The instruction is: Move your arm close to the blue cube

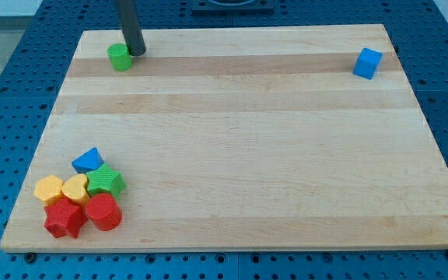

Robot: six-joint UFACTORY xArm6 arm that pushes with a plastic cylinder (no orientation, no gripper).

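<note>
A straight dark rod [129,25], near-black with a smooth cylindrical surface and a faint sheen, enters at the wooden table's [232,155] far left corner; my tip [137,52] ends bluntly. No cables or markings visible.

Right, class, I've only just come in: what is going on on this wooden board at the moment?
A robot arm's dark rod has my tip at the top left of the wooden board, touching or nearly touching a small green block. The blue cube it should approach sits far off at the top right. A cluster of blue, green, yellow and red blocks lies bottom left.
</note>
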